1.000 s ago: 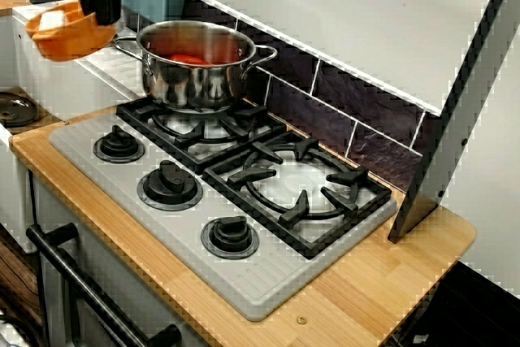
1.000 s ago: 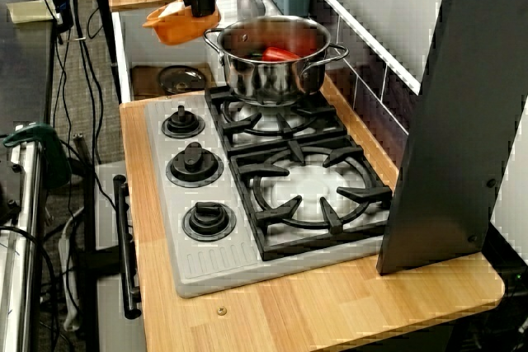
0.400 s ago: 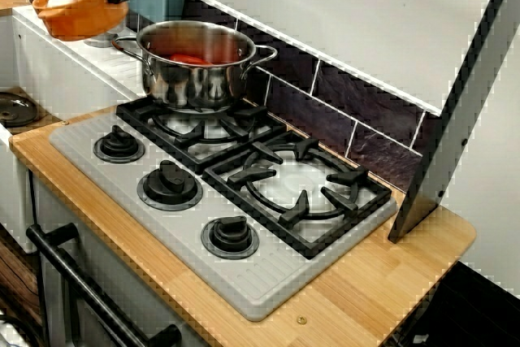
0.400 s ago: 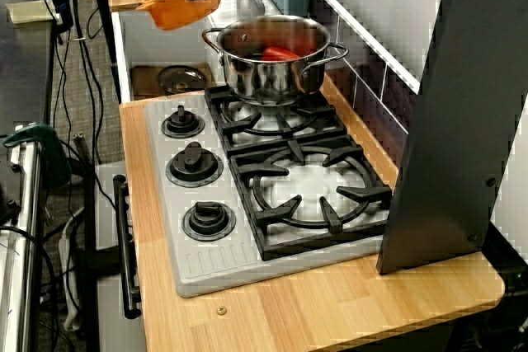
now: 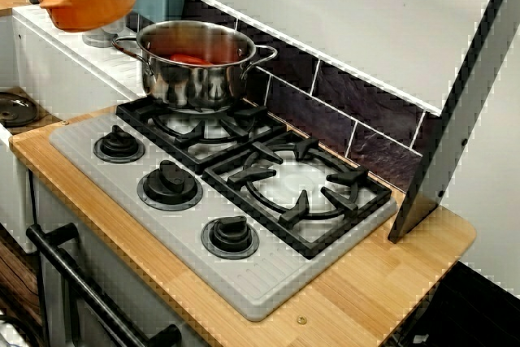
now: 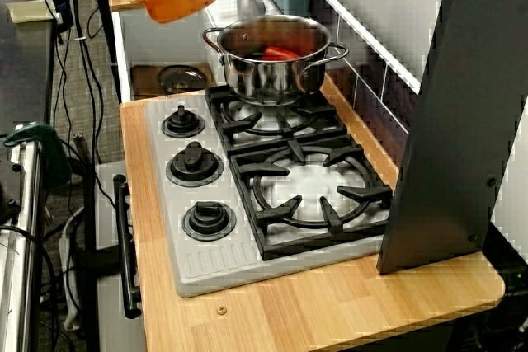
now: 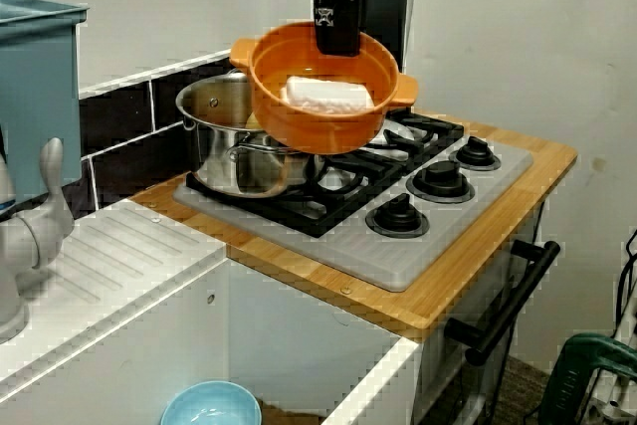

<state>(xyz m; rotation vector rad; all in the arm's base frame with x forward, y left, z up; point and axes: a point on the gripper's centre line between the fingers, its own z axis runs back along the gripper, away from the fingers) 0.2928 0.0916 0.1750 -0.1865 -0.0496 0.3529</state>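
- My claw [image 7: 338, 44] is clenched on the rim of the orange bowl [image 7: 311, 132] and holds it up in the air, nearly level.
- The bowl hangs higher than the rim of the steel pot [image 5: 195, 67], off to the pot's sink side and apart from it. (From the sink side it seems to overlap the pot, but only because it is in front.)
- A white block [image 7: 326, 95] lies flat inside the bowl, so it too sits above pot height.
- The pot stands on a black grate of the stove [image 5: 191, 229], with something red [image 5: 188, 58] lying in it.
- A second grate [image 5: 296, 188] lies just beside the pot, on the side away from my claw.
- Three black knobs [image 5: 169, 184] run in a row in front of the pot, toward the stove's near edge.
- The wooden bench [image 5: 370, 286] carries the stove and, through it, the pot.
- The white sink unit [image 7: 119, 256] starts just beyond the pot's handle, below the bowl I hold.
- A light blue bowl [image 7: 211, 407] sits low down in the view from the sink side, well apart from the pot.
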